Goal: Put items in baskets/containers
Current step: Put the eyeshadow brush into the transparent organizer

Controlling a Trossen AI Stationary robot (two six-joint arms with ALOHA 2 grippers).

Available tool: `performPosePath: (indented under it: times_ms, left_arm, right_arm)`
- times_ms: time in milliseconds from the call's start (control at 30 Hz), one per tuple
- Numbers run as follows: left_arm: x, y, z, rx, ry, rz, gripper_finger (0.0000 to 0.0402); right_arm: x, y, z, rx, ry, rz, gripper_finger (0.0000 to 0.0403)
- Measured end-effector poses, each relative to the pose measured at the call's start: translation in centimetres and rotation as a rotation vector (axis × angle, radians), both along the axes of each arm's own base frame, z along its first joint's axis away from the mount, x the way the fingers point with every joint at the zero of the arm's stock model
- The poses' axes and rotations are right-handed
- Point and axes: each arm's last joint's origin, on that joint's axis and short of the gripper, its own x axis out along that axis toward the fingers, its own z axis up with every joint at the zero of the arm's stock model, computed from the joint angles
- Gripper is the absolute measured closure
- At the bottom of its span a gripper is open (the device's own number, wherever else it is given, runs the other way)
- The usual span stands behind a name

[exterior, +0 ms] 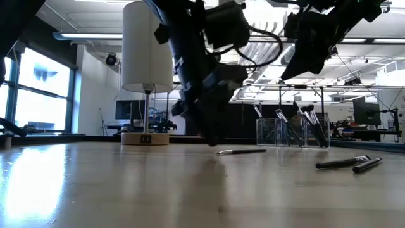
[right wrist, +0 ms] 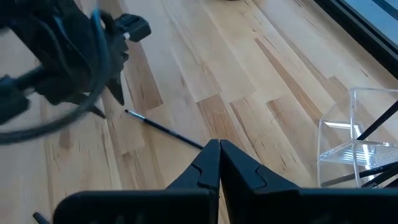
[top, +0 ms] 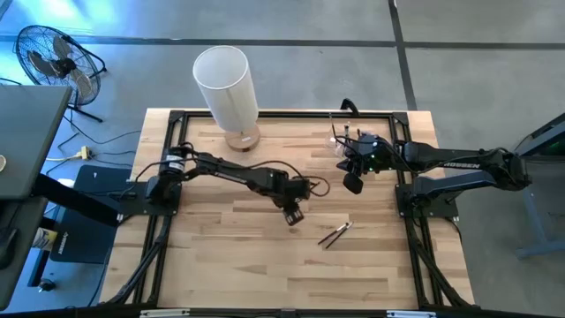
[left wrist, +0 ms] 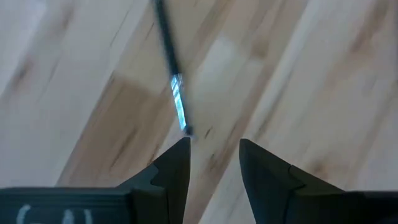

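My left gripper (top: 294,215) is open low over the table's middle. In the left wrist view its fingers (left wrist: 214,146) stand just off the end of one thin brush (left wrist: 171,68) that lies flat on the wood (exterior: 240,151), (right wrist: 163,129). My right gripper (top: 353,184) is shut (right wrist: 219,144), empty, and raised near the clear holder (top: 342,141), (right wrist: 357,140). That holder has several brushes leaning in it (exterior: 285,132). Two more brushes (top: 335,234) lie side by side toward the near right (exterior: 345,163). The tall white cylinder (top: 225,84) stands on its tan base (exterior: 145,138) at the far edge.
A black frame rail (top: 265,115) runs round the tabletop. A floor fan (top: 53,57) stands beyond the table's far left corner. Bare wood (top: 265,274) stretches across the table's near half.
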Motion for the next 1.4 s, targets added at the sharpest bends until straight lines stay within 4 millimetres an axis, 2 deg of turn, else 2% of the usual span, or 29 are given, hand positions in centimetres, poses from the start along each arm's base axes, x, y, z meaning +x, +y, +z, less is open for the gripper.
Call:
performPosePath:
  times_ms: [100, 267, 367, 467, 567, 833, 967, 1167, 1333, 1400]
  left_arm:
    - [0.3, 0.0, 0.2, 0.023, -0.035, 0.01, 0.0266]
    - [0.2, 0.3, -1.2, 0.078, 0.025, 0.059, 0.0266]
    - [0.8, 0.3, -1.8, 0.064, 0.003, 0.073, 0.0266]
    - [0.5, 0.2, -2.2, 0.039, 0.04, 0.08, 0.0266]
    - [0.8, 0.1, -3.5, 0.029, 0.073, 0.126, 0.0266]
    - [0.6, -0.1, -4.2, 0.004, 0.13, 0.159, 0.0269]
    - [0.5, -0.1, -4.3, -0.02, 0.142, 0.139, 0.0297]
    - [0.4, -0.1, -4.4, -0.032, 0.157, 0.111, 0.0386]
    - [0.1, -0.2, -4.4, -0.071, 0.19, 0.04, 0.0399]
    - [-0.1, -0.1, -3.7, -0.11, 0.195, 0.012, 0.04]
  right_arm:
    - [0.0, 0.0, 0.0, 0.0, 0.001, 0.001, 0.0397]
    - [0.0, 0.0, 0.0, 0.001, 0.004, 0.0, 0.0401]
    - [0.0, 0.0, -0.1, 0.002, 0.009, 0.0, 0.0399]
    - [-0.1, 0.0, -0.1, 0.008, 0.009, 0.007, 0.0397]
    - [0.0, 0.1, -0.1, 0.022, 0.006, 0.021, 0.0398]
    - [0.0, 0.2, -0.1, 0.037, 0.002, 0.039, 0.0397]
    - [0.0, 0.2, -0.1, 0.036, 0.002, 0.041, 0.0397]
    - [0.0, 0.2, -0.1, 0.035, 0.002, 0.041, 0.04]
    - [0.0, 0.2, -0.1, 0.031, 0.0, 0.045, 0.0397]
    - [0.0, 0.2, -0.1, 0.023, 0.002, 0.051, 0.0397]
